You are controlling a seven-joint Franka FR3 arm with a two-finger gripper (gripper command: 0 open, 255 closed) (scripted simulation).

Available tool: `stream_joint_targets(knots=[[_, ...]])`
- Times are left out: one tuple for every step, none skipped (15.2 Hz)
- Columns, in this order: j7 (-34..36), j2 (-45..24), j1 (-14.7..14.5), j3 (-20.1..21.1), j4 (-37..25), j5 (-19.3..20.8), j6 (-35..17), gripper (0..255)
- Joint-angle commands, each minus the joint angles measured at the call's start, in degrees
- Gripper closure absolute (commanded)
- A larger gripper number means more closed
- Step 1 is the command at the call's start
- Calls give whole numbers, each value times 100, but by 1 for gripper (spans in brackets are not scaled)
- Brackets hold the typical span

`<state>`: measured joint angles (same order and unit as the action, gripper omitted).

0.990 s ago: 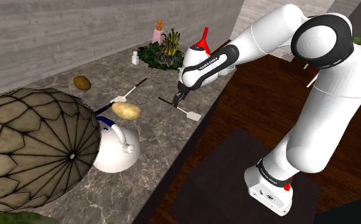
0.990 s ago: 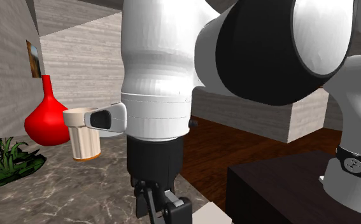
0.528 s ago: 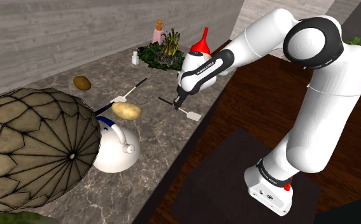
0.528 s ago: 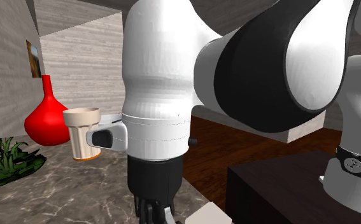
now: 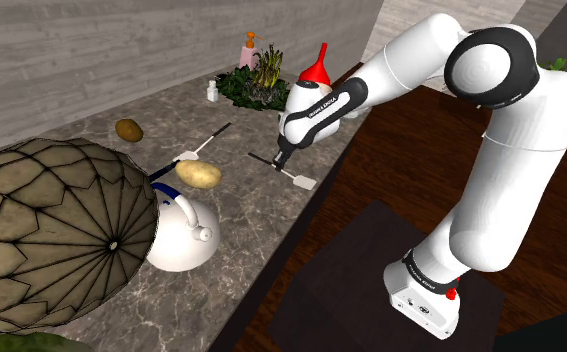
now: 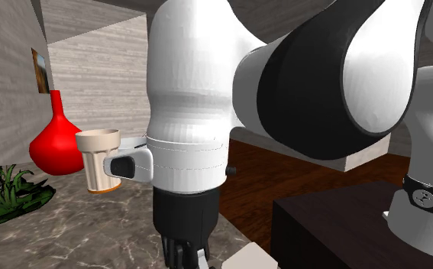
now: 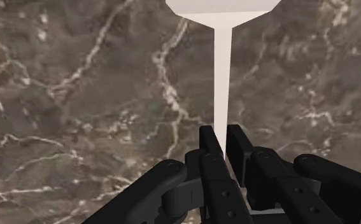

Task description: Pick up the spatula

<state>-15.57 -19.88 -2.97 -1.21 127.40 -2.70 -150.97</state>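
The spatula (image 5: 293, 174) lies flat on the dark marble counter (image 5: 241, 215) close to its front edge, with its white blade (image 5: 305, 182) pointing toward the edge. My gripper (image 5: 278, 160) is down on its shaft. In the wrist view the two black fingers (image 7: 209, 145) clasp the thin white shaft (image 7: 222, 83) between them, and the blade (image 7: 220, 6) lies beyond the fingertips. My gripper (image 7: 223, 141) is shut on the spatula. In the second exterior view the hand (image 6: 184, 256) reaches the counter, with the white blade (image 6: 249, 258) beside it.
A second spatula (image 5: 203, 145), a potato (image 5: 198, 174) and a white kettle (image 5: 181, 233) lie toward the shoulder view's left. A big scaled dome (image 5: 51, 235) is at lower left. A plant (image 5: 256, 80), a red vase (image 5: 314, 68) and a cup (image 6: 98, 160) stand behind.
The hand has come down onto the spatula and the fingers have closed on its shaft. The spatula still lies in the same spot on the counter.
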Motion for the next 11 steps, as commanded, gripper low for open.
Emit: stream_joint_targets(knots=[[6, 69, -3, -3, 10, 6, 61, 255], [11, 135, -6, -6, 12, 11, 126, 255], [16, 201, -8, -10, 11, 17, 191, 255], [21, 264, -10, -13, 7, 22, 258, 255], [26, 327, -11, -15, 4, 28, 325, 255], [30, 390, -13, -18, -1, 33, 392, 255], [35, 452, -15, -21, -6, 39, 460, 255], [40, 513, -16, -23, -14, 44, 528, 255], [44, 574, -18, -26, -20, 50, 595, 255], [49, 632, -19, -28, -32, 55, 665, 255], [53, 690, -20, -30, -43, 60, 734, 255]])
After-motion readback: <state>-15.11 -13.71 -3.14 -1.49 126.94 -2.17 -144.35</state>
